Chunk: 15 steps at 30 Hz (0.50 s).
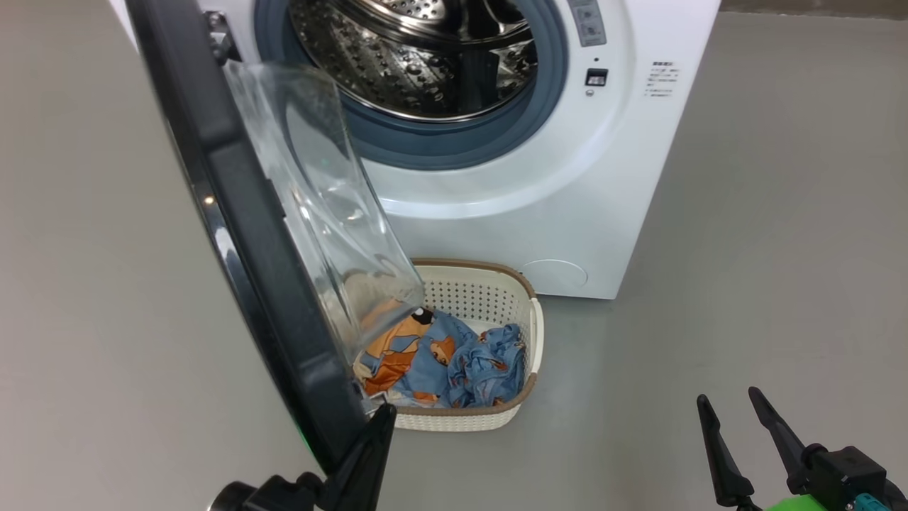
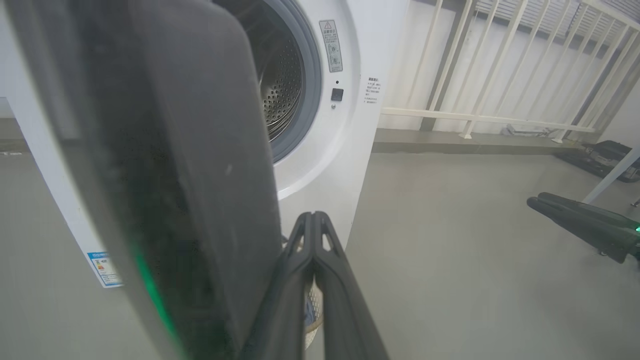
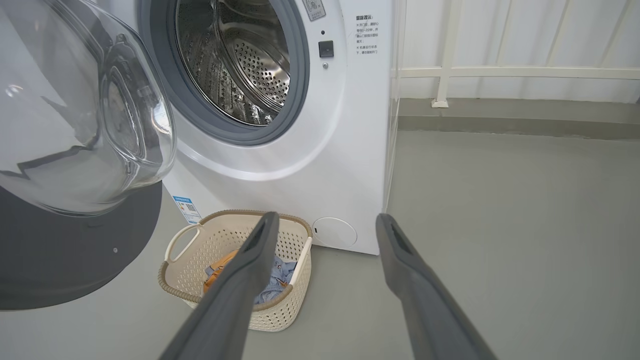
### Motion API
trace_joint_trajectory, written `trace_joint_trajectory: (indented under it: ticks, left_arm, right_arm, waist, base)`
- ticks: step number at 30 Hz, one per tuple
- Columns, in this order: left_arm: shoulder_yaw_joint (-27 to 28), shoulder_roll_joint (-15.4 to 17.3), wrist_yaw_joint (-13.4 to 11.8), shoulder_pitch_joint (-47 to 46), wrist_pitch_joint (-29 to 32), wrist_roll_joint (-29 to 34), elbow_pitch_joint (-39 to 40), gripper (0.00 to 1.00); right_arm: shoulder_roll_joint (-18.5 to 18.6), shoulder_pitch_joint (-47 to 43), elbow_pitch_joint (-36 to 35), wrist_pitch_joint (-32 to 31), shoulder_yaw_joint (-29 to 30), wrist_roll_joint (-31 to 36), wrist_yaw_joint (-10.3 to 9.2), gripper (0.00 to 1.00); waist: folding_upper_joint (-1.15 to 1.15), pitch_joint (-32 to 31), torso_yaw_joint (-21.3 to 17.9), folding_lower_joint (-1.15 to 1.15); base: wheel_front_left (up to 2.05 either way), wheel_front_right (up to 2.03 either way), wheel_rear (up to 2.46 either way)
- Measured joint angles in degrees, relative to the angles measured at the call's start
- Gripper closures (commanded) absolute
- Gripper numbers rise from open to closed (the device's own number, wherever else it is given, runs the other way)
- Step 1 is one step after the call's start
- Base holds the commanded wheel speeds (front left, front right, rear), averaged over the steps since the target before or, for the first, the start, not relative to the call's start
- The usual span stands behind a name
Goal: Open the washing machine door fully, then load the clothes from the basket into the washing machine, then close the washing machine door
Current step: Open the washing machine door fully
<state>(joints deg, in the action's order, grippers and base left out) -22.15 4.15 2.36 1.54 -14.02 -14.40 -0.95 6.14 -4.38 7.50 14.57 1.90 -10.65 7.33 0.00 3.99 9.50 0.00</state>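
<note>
The door (image 1: 245, 227) is swung open at frame left; the left tool (image 1: 386, 415) is clenched empty beside its rim, the right tool (image 1: 728, 399) spread wide, lower right.

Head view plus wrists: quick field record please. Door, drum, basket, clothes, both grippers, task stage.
door: open, swung out to the robot's left
drum: the part in view holds nothing
basket: on the floor in front of the washing machine, partly behind the door
clothes: in the basket
left gripper: shut, empty, tips beside the door's lower rim; contact unclear
right gripper: open, empty, over the floor to the right of the basket
stage: door open, loading not yet begun
</note>
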Motion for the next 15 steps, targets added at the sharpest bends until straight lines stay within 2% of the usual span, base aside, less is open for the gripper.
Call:
trace_joint_trajectory:
  ticks: [15]
  left_arm:
    - [0.91, 0.29, -2.86, 3.30, 1.67, -1.38, 4.50, 1.00]
  right_arm:
    - [-0.04, 0.00, 0.48, 0.00, 0.16, -0.11, 0.00, 0.00]
  waist:
    - [0.00, 0.26, 5.16, 0.00]
  base:
    - [0.00, 0.00, 0.00]
